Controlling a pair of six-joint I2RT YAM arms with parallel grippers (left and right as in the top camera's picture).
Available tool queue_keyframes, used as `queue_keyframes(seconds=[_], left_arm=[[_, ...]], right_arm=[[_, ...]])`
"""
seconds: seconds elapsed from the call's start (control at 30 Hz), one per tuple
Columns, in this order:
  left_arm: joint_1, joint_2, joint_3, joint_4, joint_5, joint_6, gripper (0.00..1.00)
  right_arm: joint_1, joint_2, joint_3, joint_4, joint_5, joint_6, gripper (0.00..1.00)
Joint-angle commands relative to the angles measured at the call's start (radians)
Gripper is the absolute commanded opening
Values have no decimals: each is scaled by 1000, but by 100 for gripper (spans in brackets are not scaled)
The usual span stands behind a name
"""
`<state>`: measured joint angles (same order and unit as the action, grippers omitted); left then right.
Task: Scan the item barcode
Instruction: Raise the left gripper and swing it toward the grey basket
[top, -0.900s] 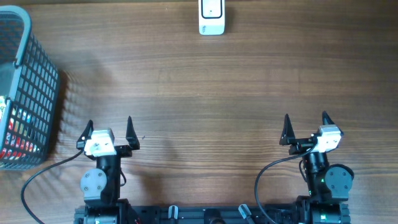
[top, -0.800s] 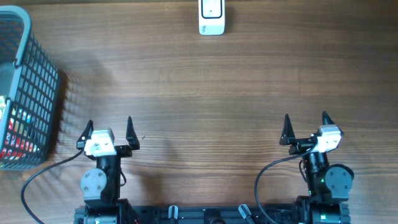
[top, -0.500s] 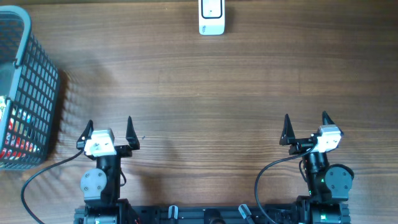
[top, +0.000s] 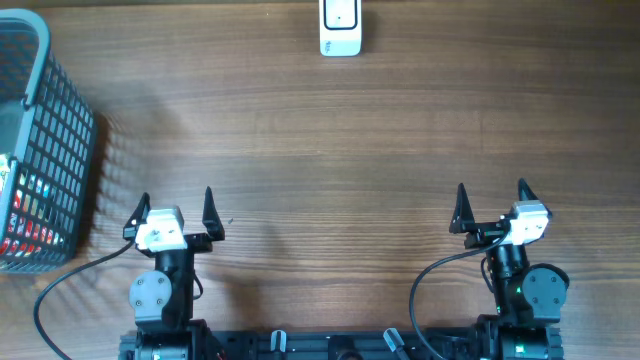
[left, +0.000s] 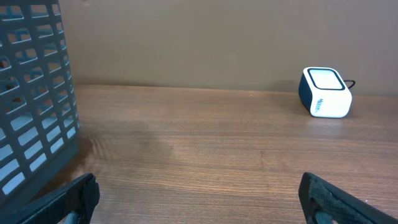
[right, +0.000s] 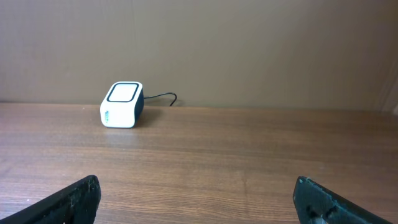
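A white and dark-blue barcode scanner (top: 340, 27) stands at the table's far edge, also visible as the scanner (left: 325, 92) in the left wrist view and the scanner (right: 122, 104) in the right wrist view. Colourful items (top: 22, 215) lie inside the grey mesh basket (top: 60, 150) at far left; no barcode shows. My left gripper (top: 175, 205) rests open near the front edge, right of the basket, with nothing between its fingers. My right gripper (top: 492, 201) is open and empty at front right. Both are far from the scanner.
The basket wall (left: 31, 106) stands close on the left of the left gripper. A thin cable (right: 163, 97) runs from the scanner toward the back wall. Bare wooden tabletop (top: 330, 150) lies between the grippers and the scanner.
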<state>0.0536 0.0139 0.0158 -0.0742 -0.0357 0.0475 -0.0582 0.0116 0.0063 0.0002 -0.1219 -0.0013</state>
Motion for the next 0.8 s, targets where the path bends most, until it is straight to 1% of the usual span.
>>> queue_keyframes(seconds=[0.0,0.77], left_arm=[[0,-11,-10,3,8,4,100],[0,-11,-10,3,8,4,100]], right_arm=[[-7,-2,-1,5,17,8,100],[-7,-2,-1,5,17,8,100]])
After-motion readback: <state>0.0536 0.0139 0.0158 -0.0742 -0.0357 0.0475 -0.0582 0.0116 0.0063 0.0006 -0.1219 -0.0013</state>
